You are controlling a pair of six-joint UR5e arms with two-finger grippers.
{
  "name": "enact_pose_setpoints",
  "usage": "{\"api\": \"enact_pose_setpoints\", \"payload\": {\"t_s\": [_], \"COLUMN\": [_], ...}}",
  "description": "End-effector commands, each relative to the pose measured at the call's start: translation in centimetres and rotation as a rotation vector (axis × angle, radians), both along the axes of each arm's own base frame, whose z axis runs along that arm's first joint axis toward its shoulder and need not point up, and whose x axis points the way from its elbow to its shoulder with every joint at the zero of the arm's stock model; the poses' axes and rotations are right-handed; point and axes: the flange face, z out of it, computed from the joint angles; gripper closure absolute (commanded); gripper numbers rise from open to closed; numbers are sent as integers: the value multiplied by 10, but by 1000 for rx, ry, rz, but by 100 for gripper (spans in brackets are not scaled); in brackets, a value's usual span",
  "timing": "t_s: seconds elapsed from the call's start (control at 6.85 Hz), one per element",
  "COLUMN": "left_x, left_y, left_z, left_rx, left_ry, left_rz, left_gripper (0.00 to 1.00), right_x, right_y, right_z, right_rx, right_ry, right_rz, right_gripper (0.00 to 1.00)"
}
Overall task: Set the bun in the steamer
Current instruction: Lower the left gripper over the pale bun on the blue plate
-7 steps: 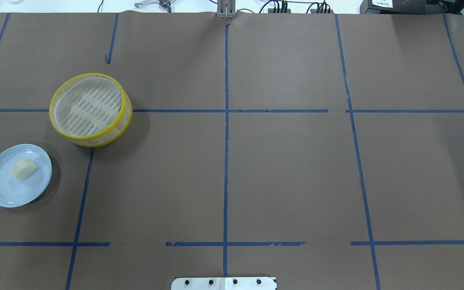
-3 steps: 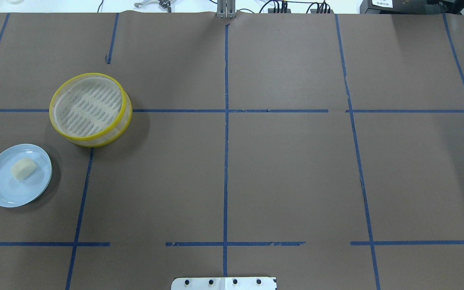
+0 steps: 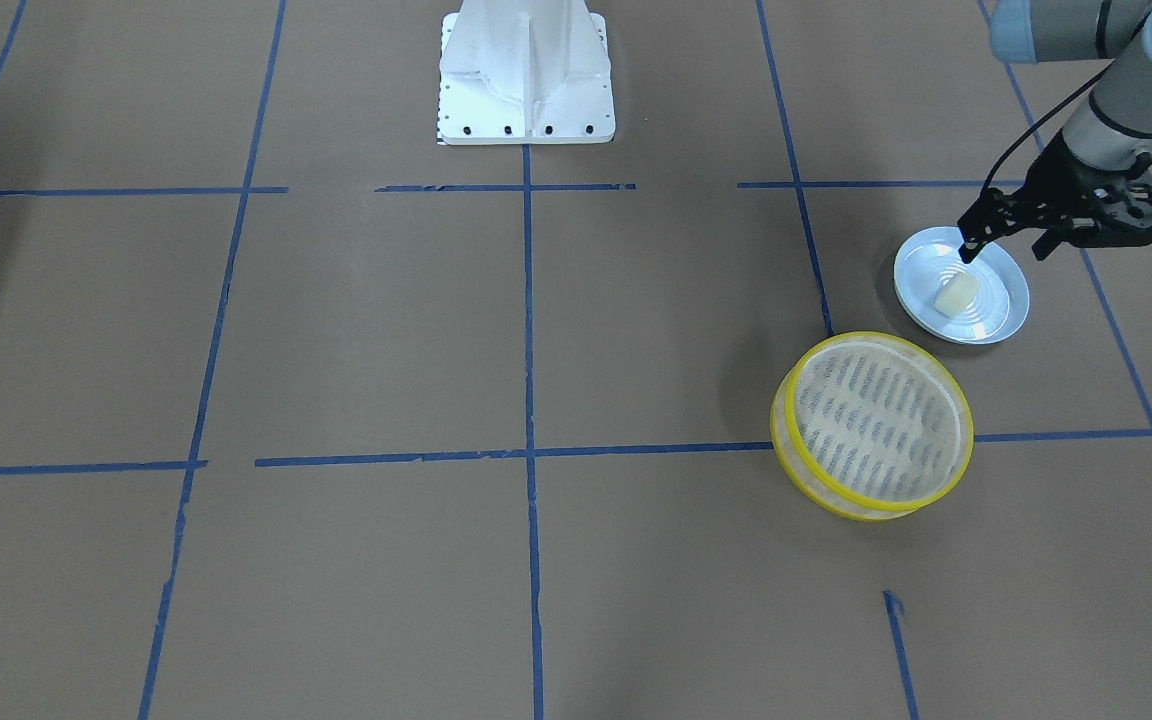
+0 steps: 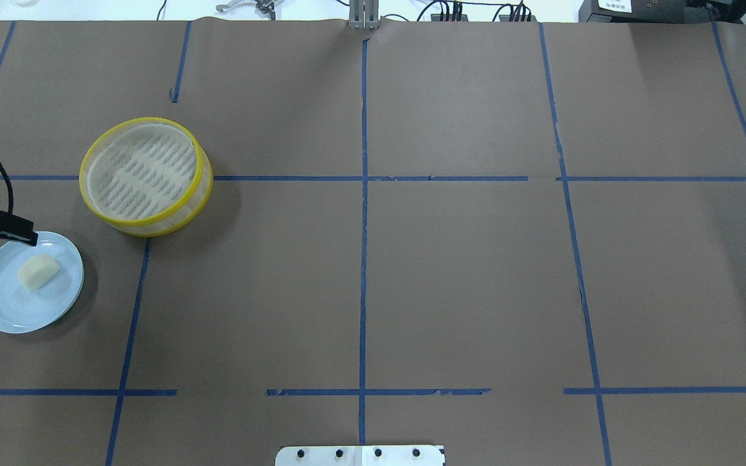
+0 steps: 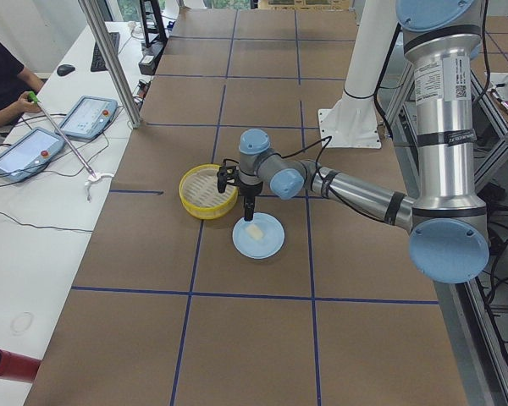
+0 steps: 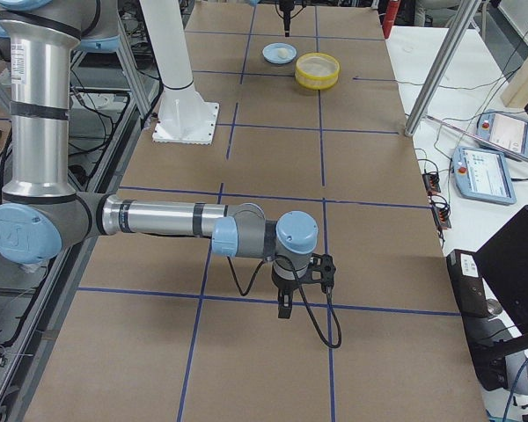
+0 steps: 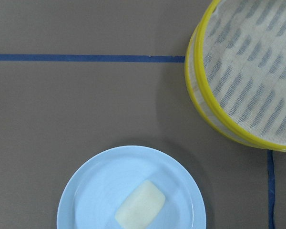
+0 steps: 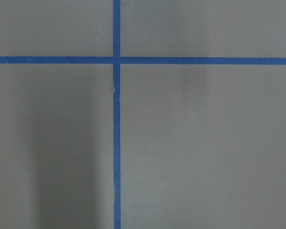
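Entry, remote station. The bun (image 3: 957, 293) lies on the light blue plate (image 3: 1002, 302), roughly at its centre, long side at a slant. Nothing touches it. The plate sits on the table (image 3: 336, 330) on my robot's left side, near the steamer (image 3: 876, 425) but with a clear strip of brown covering between them. The steamer stands upright, farther from the base (image 3: 526, 70) than the plate, and its slotted floor is bare.

Left end effector (image 3: 1003, 250): fingers spread apart, holding nothing. It hangs above the plate on the side away from the robot. In the front-facing view one fingertip overlaps the plate's rim and the other sits outside the rim. From the left side view the fingers point down with a gap of air above the bun. The left wrist camera shows the bun low in its view, the plate cut by the bottom edge and the steamer at the upper right. No fingers appear in it.

Right end effector (image 6: 284, 308): seen only from the right side camera, pointing down over the table beside a blue tape line (image 6: 246, 301), well apart from plate and steamer. Its fingers are spread apart. Its wrist camera shows only table and a tape crossing.
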Motion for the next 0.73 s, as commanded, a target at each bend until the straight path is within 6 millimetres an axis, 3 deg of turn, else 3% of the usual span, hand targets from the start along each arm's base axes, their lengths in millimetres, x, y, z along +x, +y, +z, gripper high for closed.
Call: {"api": "enact_pose_setpoints", "payload": {"t_s": [0.0, 0.58], "left_x": [20, 37], "left_y": [1, 15], "left_z": [39, 55], "left_rx": [22, 18], "left_ry": [17, -19], "left_rz": [8, 47], "left_gripper": [0, 0], "right_x": [0, 0], "right_y": [0, 0], "right_z": [0, 0], "right_rx": [0, 0], "right_ry": [0, 0], "right_rz": [-1, 1], "right_gripper": [0, 0]}}
